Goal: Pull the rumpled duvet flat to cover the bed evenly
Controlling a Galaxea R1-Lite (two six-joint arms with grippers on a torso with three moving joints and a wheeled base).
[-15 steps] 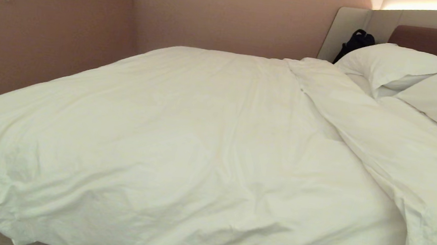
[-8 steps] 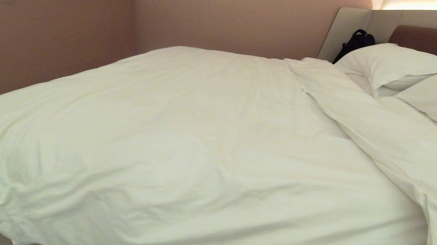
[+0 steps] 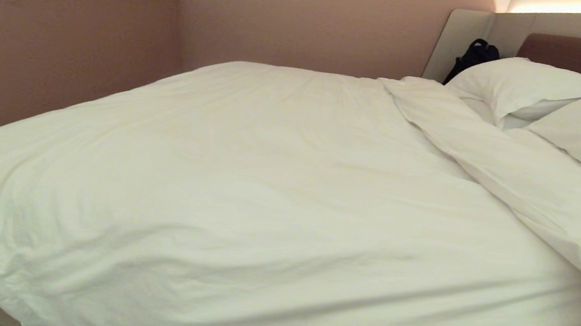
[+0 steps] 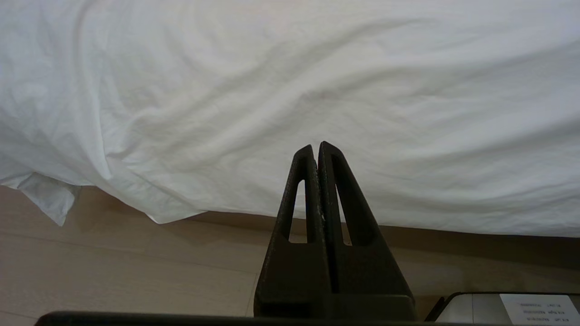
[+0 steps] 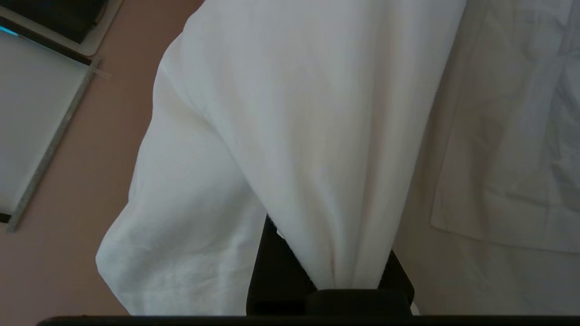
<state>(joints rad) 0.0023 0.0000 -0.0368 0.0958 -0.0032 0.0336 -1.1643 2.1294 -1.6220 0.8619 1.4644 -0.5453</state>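
The white duvet (image 3: 266, 193) lies spread over the bed (image 3: 577, 53), with a long fold running along its right side below the pillows (image 3: 520, 84). Neither arm appears in the head view. In the right wrist view my right gripper (image 5: 328, 258) is shut on a bunched fold of the duvet (image 5: 308, 136). The cloth is drawn taut from the jaws and hides the fingertips. My left gripper (image 4: 316, 147) is shut and holds nothing. It is parked low in front of the duvet's hanging edge (image 4: 272, 90), above the floor.
Pink walls close off the far side and the left of the bed. A black bag (image 3: 474, 55) sits by the headboard. Pale wood floor (image 4: 113, 262) runs beside the bed, with part of my base (image 4: 521, 308) near it. A duvet corner (image 4: 45, 199) hangs low.
The duvet's near right part has been drawn toward the right. Its long diagonal creases have sharpened and the fold at the lower right has shifted further right. The left gripper has stayed put.
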